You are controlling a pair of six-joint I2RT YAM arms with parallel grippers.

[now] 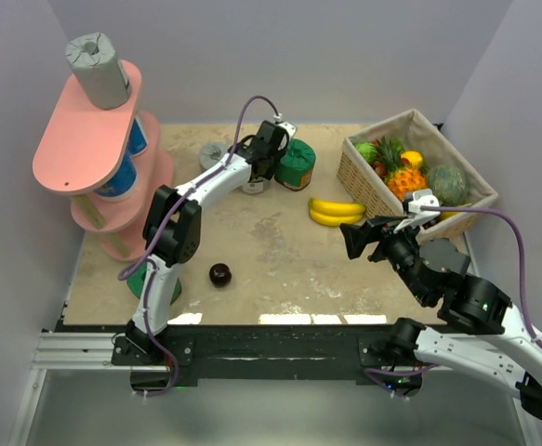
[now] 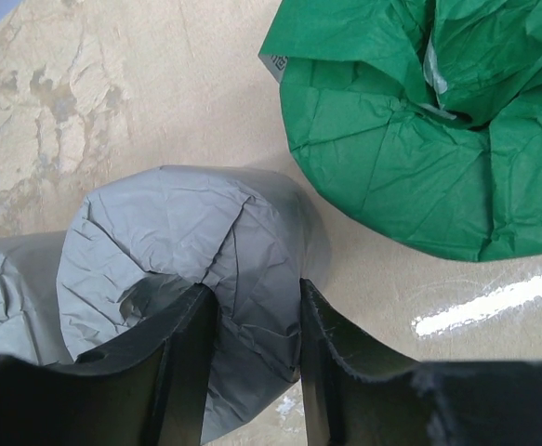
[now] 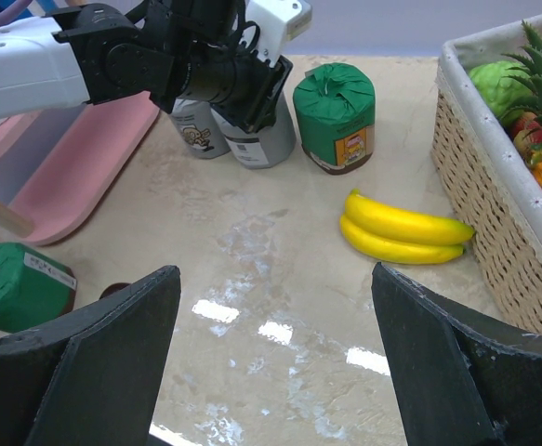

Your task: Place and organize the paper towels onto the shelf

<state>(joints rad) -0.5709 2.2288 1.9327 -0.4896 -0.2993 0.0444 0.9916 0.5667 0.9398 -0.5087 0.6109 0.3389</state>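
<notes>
My left gripper [image 1: 269, 149] is shut on the rim of a grey paper towel roll [image 2: 205, 242] that stands on the table; one finger is in its dimpled top, the other outside. The roll also shows in the right wrist view [image 3: 263, 141]. A second grey roll [image 3: 196, 130] stands just to its left and a green roll [image 1: 296, 164] to its right. A third grey roll [image 1: 99, 70] stands on the top board of the pink shelf [image 1: 75, 158]. White-and-blue rolls [image 1: 126, 178] sit on its middle tier. Another green roll [image 3: 15, 283] stands by the left arm's base. My right gripper [image 1: 359, 239] is open and empty above mid-table.
A bunch of bananas [image 1: 336, 212] lies right of centre. A wicker fruit basket [image 1: 363, 177] stands at the back right. A small dark ball [image 1: 220, 274] lies near the front left. Walls close the table on three sides.
</notes>
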